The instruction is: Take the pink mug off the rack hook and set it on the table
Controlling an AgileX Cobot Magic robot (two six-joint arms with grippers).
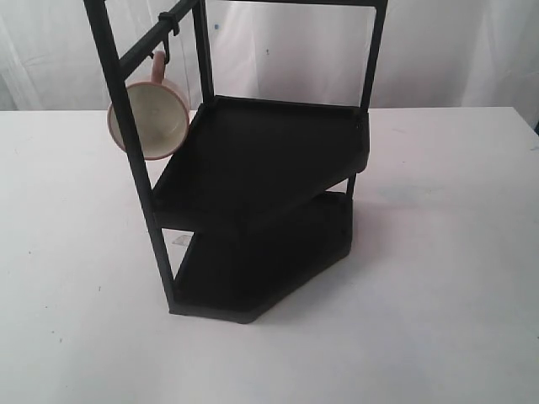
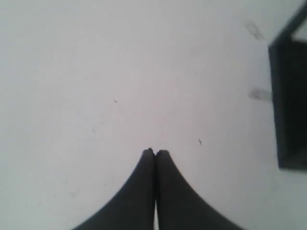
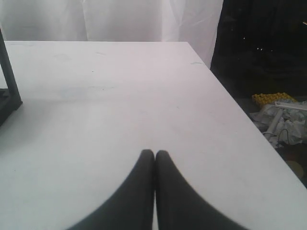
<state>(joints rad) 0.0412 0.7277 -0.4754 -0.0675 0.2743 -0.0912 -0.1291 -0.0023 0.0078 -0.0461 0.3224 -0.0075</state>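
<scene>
The pink mug (image 1: 152, 114) hangs by its loop handle from the small black rack hook (image 1: 168, 46) on the slanted top bar of the black two-shelf rack (image 1: 261, 168); its cream inside faces the exterior camera. The white table (image 1: 438, 278) lies all around the rack. Neither arm shows in the exterior view. My left gripper (image 2: 155, 152) is shut with nothing in it, over bare tabletop, a corner of the rack (image 2: 290, 100) beside it. My right gripper (image 3: 154, 152) is also shut and empty, above the table near its edge; the mug is absent from both wrist views.
A rack leg (image 3: 9, 81) stands at the side of the right wrist view. Beyond the table edge (image 3: 240, 110) lies dark floor with yellow and white clutter (image 3: 280, 112). A white curtain (image 1: 455, 50) hangs behind the table.
</scene>
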